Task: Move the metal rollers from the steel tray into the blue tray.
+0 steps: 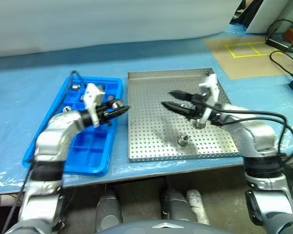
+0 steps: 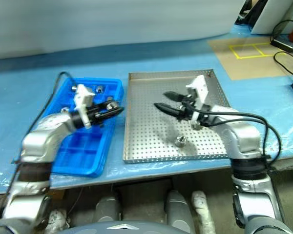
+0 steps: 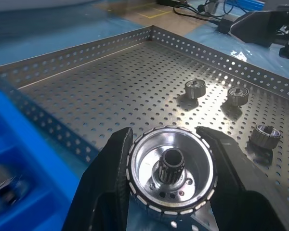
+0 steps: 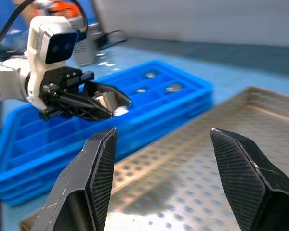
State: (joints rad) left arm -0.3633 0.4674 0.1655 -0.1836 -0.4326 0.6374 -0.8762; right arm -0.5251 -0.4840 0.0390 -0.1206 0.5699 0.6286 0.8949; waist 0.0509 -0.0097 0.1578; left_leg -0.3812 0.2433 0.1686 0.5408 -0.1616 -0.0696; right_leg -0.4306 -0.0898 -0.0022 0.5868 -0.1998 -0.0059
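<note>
My left gripper (image 1: 118, 106) is shut on one of the metal rollers (image 3: 171, 178), a silvery cylinder with a central hub. It holds the roller just above the right edge of the blue tray (image 1: 88, 146). Several rollers (image 4: 173, 87) lie in the blue tray's far compartments. The steel tray (image 1: 146, 131) lies to the right of the blue one. My right gripper (image 1: 168, 98) hovers open over its middle, pointing left, with nothing between the fingers. Three rollers (image 3: 195, 88) rest on the perforated floor, one (image 1: 183, 140) near the front rim and one (image 1: 199, 123) partly behind my right hand.
Both trays sit on a table under a blue cover (image 1: 29, 73), close to its front edge. At the far right are a brown board with yellow tape lines (image 1: 244, 48) and black cables (image 1: 283, 44).
</note>
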